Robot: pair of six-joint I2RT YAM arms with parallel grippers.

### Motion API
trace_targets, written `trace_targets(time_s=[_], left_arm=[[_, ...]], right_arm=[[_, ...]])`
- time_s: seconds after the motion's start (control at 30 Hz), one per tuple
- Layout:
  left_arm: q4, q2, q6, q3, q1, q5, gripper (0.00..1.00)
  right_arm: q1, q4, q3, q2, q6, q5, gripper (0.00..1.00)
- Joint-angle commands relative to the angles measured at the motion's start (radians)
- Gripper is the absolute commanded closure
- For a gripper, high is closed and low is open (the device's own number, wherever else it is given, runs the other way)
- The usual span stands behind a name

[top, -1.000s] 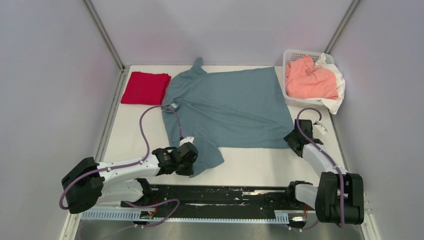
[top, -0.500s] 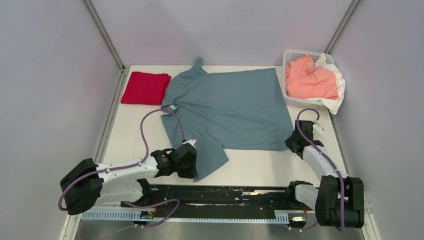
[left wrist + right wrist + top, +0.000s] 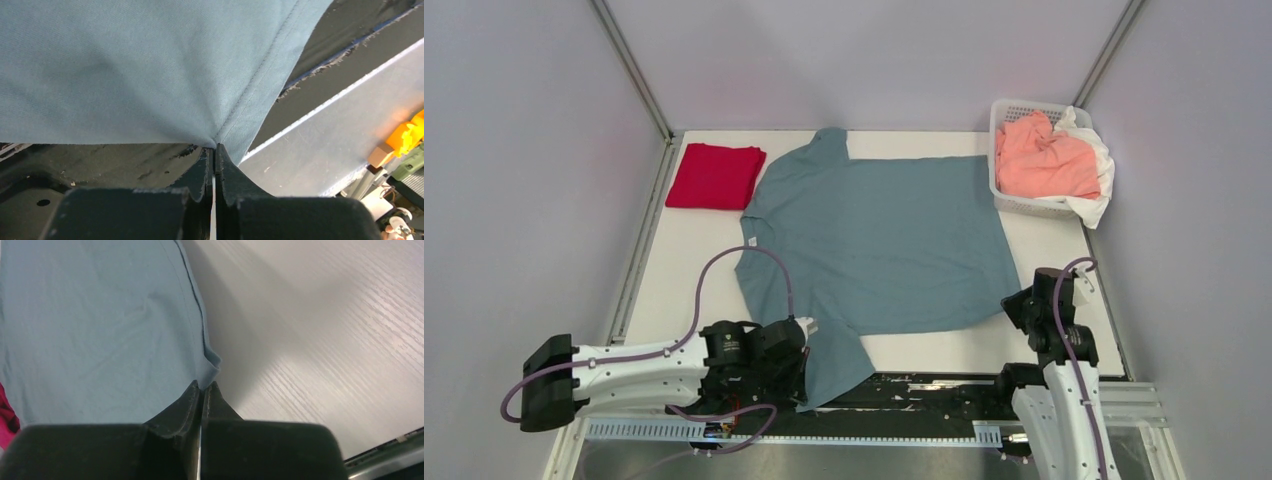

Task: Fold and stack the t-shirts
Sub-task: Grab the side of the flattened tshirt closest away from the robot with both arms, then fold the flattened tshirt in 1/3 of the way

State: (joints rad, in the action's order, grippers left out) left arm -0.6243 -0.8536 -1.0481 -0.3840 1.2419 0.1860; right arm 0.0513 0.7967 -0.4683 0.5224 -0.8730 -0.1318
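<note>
A dusty teal-blue t-shirt (image 3: pixel 879 240) lies spread across the middle of the table, its near sleeve hanging past the front edge. My left gripper (image 3: pixel 800 352) is shut on that sleeve's hem (image 3: pixel 220 135), cloth bunched at the tips. My right gripper (image 3: pixel 1021 308) is shut on the shirt's near right corner (image 3: pixel 209 371). A folded bright red t-shirt (image 3: pixel 715 176) rests at the back left. A salmon-pink t-shirt (image 3: pixel 1044 158) lies crumpled in the basket.
A white perforated basket (image 3: pixel 1007 112) stands at the back right, white cloth (image 3: pixel 1096 205) spilling over its side. Grey walls enclose the table on three sides. A black rail (image 3: pixel 924 385) runs along the front edge between the arm bases.
The left arm has drawn back toward the front edge, dragging the teal shirt nearer. The right gripper has closed on the shirt's corner; the left kept its hold on the sleeve.
</note>
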Motion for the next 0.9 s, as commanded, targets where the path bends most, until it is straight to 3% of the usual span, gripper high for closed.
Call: trace_targets(time_s=[0.0,0.3,0.5,0.67,0.87], left_arm=[[-0.041,0.065,-0.044,-0.034,0.013,-0.002,1.0],[-0.008,0.053,0.107,-0.192,-0.035,-0.212,1.0],[0.137,-0.025,0.276,-0.257,-0.265,-0.212,1.0],[0.218,-0.073,0.337,-0.334,-0.391,-0.317,1.0],[0.32,-0.145,0.411,-0.388,-0.551,-0.343,1.0]], right_arm=[[0.002,0.147,-0.075,-0.047,-0.044,0.011,1.0],[0.002,0.03,-0.055,0.083,0.023,0.072,1.0],[0.002,-0.059,-0.112,0.242,0.115,0.049,1.0],[0.002,-0.105,-0.208,0.415,0.172,0.022,1.0],[0.002,-0.171,-0.315,0.581,0.186,0.004,1.0]])
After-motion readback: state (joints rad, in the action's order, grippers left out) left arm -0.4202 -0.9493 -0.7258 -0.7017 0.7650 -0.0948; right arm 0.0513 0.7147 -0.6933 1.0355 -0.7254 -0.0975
